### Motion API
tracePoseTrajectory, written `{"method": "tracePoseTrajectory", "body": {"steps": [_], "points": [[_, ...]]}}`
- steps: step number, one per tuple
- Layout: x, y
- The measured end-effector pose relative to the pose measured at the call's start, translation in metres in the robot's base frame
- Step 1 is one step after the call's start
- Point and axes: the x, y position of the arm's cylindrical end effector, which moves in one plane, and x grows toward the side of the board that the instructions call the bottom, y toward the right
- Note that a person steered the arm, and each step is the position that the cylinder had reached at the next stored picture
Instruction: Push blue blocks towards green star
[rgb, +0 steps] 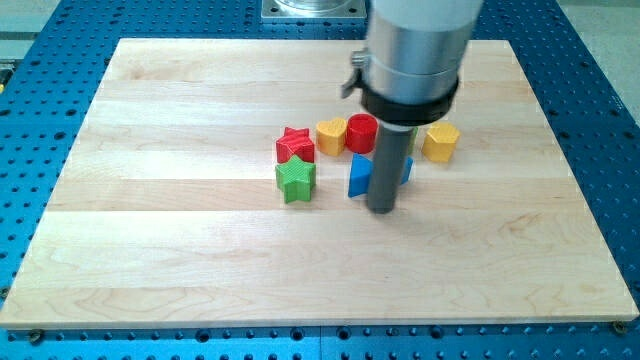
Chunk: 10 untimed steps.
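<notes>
Nearly done: my tip (382, 210) touching blue block (360, 176), near green star (295, 181), mid-board; small gap left. No jaws present.

Setting: robotics lab or test cell. Evidence: blue metal base plate (590, 60) with a regular grid of mounting holes, showing on all sides of a pale wooden board (180, 230) that serves as the bench. Screws at the board's lower corners. Grey metal mount (312, 8) at the view's top edge. Large cylindrical arm housing (415, 50) with a black collar hangs over the board. Small moulded coloured blocks, e.g. green star (295, 181), look like test props, not household items.
</notes>
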Motion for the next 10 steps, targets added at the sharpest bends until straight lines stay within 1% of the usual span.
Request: {"method": "tracePoseTrajectory", "body": {"steps": [1, 2, 3, 4, 5, 6, 7, 8, 9, 10], "points": [[0.002, 0.059], [-0.025, 0.095], [-0.047, 0.095], [-0.05, 0.083], [-0.025, 0.05], [0.004, 0.044], [-0.023, 0.066], [-0.046, 0.06], [-0.053, 0.051], [-0.041, 0.011]]}}
